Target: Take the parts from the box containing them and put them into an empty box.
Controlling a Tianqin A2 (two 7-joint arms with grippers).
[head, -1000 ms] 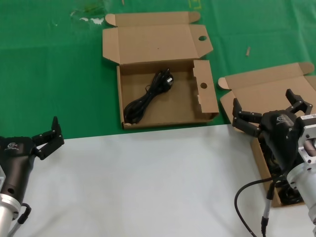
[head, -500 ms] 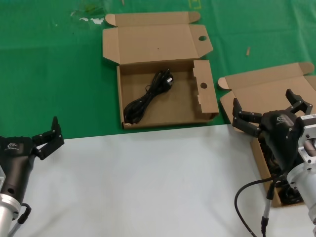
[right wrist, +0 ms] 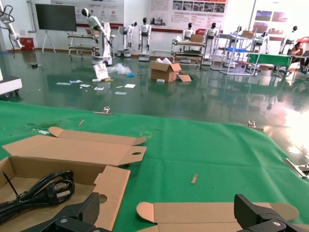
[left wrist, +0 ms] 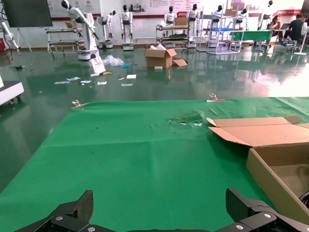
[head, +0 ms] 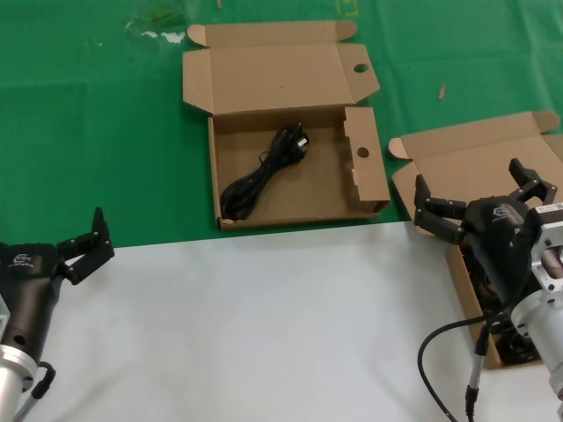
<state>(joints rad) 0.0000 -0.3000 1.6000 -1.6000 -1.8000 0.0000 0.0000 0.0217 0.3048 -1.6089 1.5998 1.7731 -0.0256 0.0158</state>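
Observation:
A shallow brown box with round holes in its flaps (head: 365, 189) lies open at the back centre of the green mat, with one black bundled cord (head: 262, 173) in it. The right wrist view shows that cord (right wrist: 42, 191) and the holed flap (right wrist: 112, 186). A second brown box without holes (head: 479, 154) lies open at the right. My right gripper (head: 469, 174) hangs open over it, empty, and the arm hides most of the inside; dark cords (head: 517, 348) show at its near end. The left gripper (head: 88, 244) is open and empty at the near left.
The near half of the table is white (head: 264, 334) and the far half is green mat (head: 106, 132). A small scrap (head: 442, 90) lies on the mat behind the right box. A black cable (head: 440, 347) loops from my right arm.

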